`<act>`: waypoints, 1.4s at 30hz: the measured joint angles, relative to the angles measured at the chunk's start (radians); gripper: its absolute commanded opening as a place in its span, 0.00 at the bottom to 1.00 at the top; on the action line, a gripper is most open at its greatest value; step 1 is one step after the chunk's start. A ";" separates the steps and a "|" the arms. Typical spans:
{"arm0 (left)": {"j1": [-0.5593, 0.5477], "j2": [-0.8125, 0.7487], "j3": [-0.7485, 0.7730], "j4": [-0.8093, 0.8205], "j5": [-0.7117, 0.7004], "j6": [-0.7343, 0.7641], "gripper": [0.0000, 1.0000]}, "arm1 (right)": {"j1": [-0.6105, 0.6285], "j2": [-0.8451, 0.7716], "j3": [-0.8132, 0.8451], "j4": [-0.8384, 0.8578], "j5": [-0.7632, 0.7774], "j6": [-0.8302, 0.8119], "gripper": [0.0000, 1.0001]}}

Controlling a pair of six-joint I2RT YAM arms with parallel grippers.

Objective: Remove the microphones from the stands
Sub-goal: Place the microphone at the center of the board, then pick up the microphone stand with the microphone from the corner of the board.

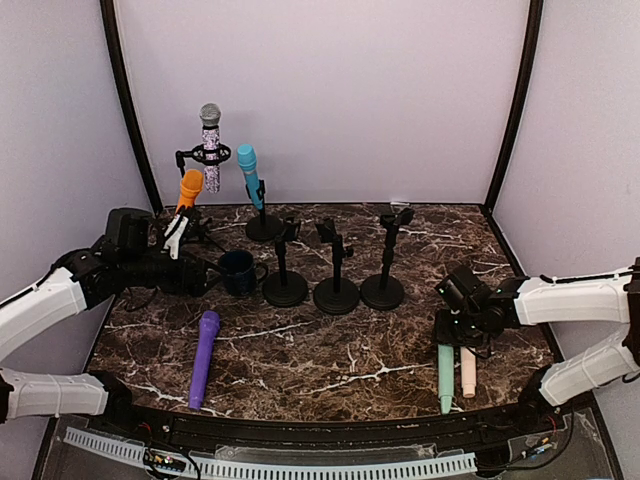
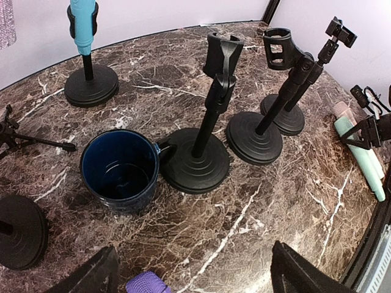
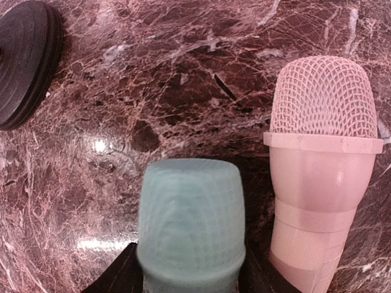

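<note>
**A:** From above, the left gripper (image 1: 205,280) is hovering by the blue mug (image 1: 238,272). The right gripper (image 1: 462,325) is resting over the mint microphone (image 1: 445,372), which is lying flat.

**B:** Which ones are waiting in stands (image 1: 265,228)?

**A:** The orange microphone (image 1: 190,186), teal microphone (image 1: 248,172) and glitter microphone (image 1: 210,140). They are standing heads-up at back left, nearer the left arm.

**B:** Left wrist?

**A:** Its fingers (image 2: 91,278) are spreading wide, holding nothing. The teal one is rising ahead-left.

**B:** Right wrist?

**A:** The jaws are pressing the mint one's sides, beside the pink microphone (image 3: 321,177).

Bright, even overhead light. Soft shadows beneath stand bases (image 2: 195,160). Glare spots on glossy tabletop (image 3: 153,91). Wrist views fisheye-bent at edges. Mint microphone (image 3: 191,223) blurred, too close.
</note>
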 measured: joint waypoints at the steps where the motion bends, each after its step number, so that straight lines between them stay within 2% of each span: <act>1: 0.000 -0.002 0.000 0.000 0.000 0.000 0.88 | 0.000 0.000 0.000 0.000 0.000 -0.002 0.57; 12: 0.000 -0.024 -0.002 -0.001 -0.002 0.000 0.88 | 0.000 -0.010 0.013 -0.010 0.002 -0.015 0.59; 24: 0.000 -0.048 -0.007 0.000 -0.028 -0.004 0.88 | 0.000 -0.123 0.074 -0.062 0.001 -0.039 0.59; 32: 0.000 -0.174 -0.044 -0.004 -0.093 -0.014 0.88 | 0.000 -0.248 0.113 -0.091 0.009 -0.082 0.69; 38: 0.004 -0.233 -0.014 -0.093 -0.186 -0.019 0.90 | -0.001 -0.322 0.130 -0.106 0.051 -0.129 0.73; 42: 0.075 -0.199 0.044 -0.169 -0.212 0.002 0.90 | -0.004 -0.327 0.136 -0.114 0.066 -0.155 0.73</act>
